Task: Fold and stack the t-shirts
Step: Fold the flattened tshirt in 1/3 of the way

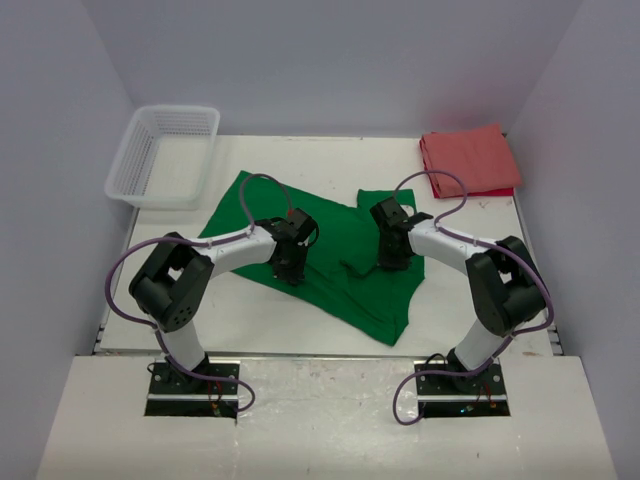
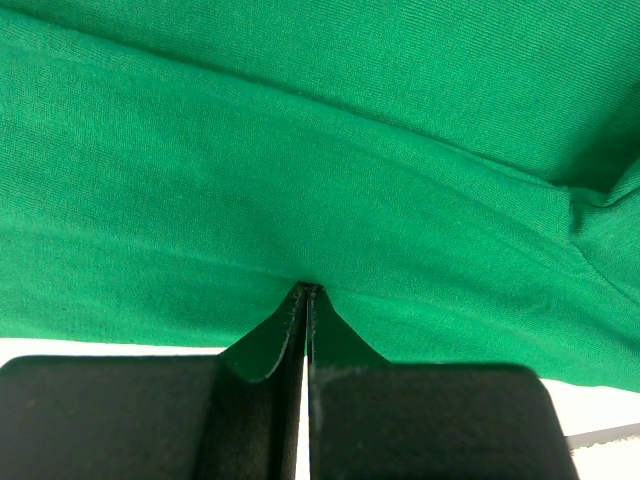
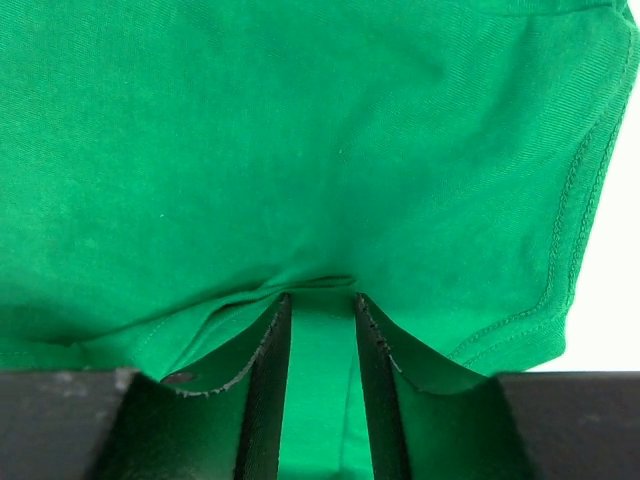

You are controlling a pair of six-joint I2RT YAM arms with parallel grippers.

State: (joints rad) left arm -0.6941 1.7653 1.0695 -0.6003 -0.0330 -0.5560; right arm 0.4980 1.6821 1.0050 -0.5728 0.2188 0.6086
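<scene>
Table point(image 1: 250, 312): green tee point(image 1: 340, 238); red tee point(image 1: 470, 158) top cam only.

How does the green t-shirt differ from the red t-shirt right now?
The green t-shirt lies spread out and rumpled mid-table; the red t-shirt sits folded at the far right corner. The left gripper is shut on the green t-shirt and the right gripper straddles a fold of it; nothing touches the red t-shirt. Both are plain cloth on the table.
</scene>
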